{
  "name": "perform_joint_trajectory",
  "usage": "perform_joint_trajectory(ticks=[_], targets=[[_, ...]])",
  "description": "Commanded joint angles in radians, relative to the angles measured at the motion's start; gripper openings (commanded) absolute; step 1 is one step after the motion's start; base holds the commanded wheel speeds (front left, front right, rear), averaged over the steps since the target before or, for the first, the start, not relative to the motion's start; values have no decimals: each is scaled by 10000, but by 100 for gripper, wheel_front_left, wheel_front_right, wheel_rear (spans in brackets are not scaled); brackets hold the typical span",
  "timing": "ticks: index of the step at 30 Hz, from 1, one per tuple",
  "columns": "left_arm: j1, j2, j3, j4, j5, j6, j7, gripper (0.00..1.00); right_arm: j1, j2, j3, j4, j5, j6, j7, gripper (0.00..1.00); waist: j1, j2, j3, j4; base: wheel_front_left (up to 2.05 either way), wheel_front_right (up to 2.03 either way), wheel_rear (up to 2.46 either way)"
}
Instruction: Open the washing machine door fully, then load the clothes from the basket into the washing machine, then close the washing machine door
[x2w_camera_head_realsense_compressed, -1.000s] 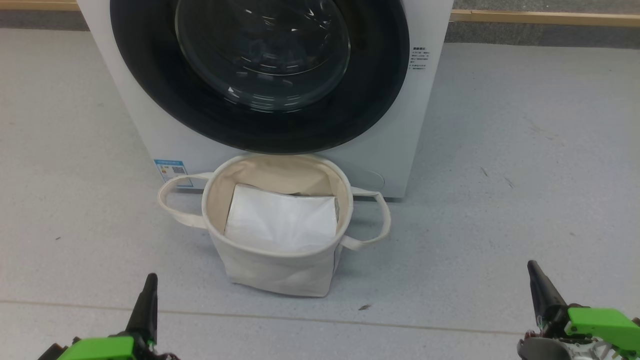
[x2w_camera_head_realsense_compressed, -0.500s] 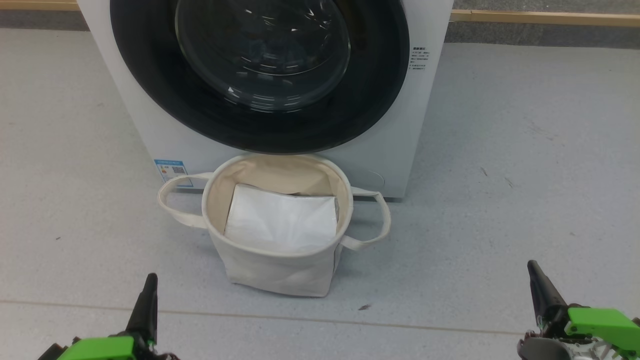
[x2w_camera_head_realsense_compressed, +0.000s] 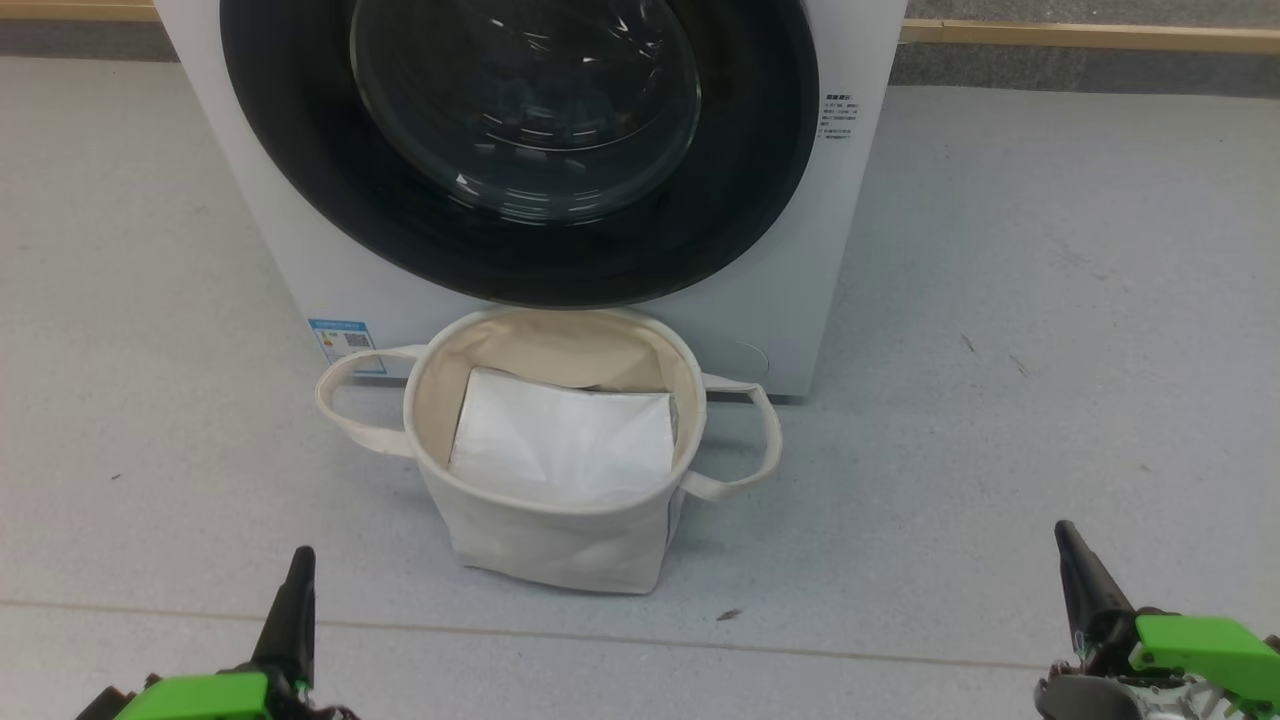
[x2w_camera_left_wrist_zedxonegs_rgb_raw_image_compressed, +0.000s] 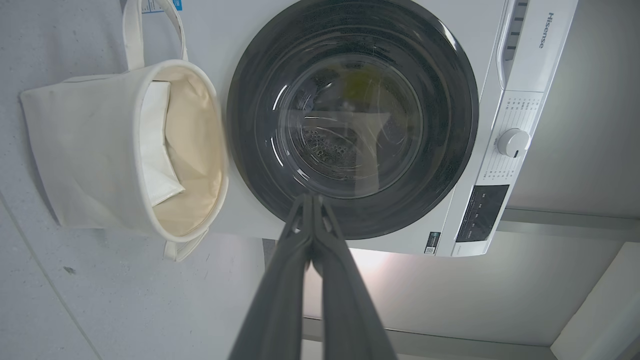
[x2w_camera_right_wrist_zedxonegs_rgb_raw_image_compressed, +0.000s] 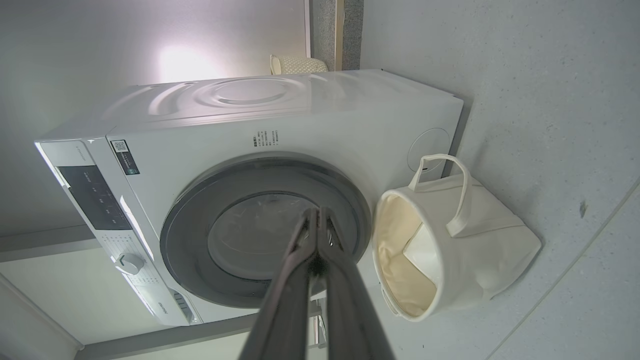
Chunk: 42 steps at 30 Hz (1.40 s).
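Washing machine door: lies flat against the machine's front, shut; its glossy black rim rings a bulging clear glass bowl, at 12 o'clock in the head view.
Behind the glass: in the left wrist view some perforated steel drum shows among reflections; what else is inside cannot be told.
Washing machine: white front-loading box standing on the floor, its front facing the robot.
Blue label: on the machine's lower corner, at 7 o'clock from the door.
Dial: round white knob on the control strip beside a dark panel, beyond the door's rim.
Basket: cream canvas tub standing upright on the floor just in front of the machine, at 6 o'clock from the door, with its far rim under the door's lowest arc.
Handles: one loop at the basket's 9 o'clock, one at its 3 o'clock.
White sheet: lies flat inside the basket.
Left gripper: at 7 o'clock in the head view, well apart from the basket, fingers pressed together on nothing.
Right gripper: at 5 o'clock, also well clear, fingers closed tight and empty.
Floor: pale grey with a few dark specks.
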Motion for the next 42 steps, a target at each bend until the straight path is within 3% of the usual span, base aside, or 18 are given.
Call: perform_joint_trajectory(ticks=[1, 42], targets=[[-427, 60, 340, -362, -26, -69, 83, 0, -502, -93, 195, -307, 56, 0, 72, 0, 0, 0, 0, 0, 0, 0, 0], [-426, 60, 338, -363, -27, -69, 81, 0, -502, -93, 195, -307, 56, 0, 72, 0, 0, 0, 0, 0, 0, 0, 0]])
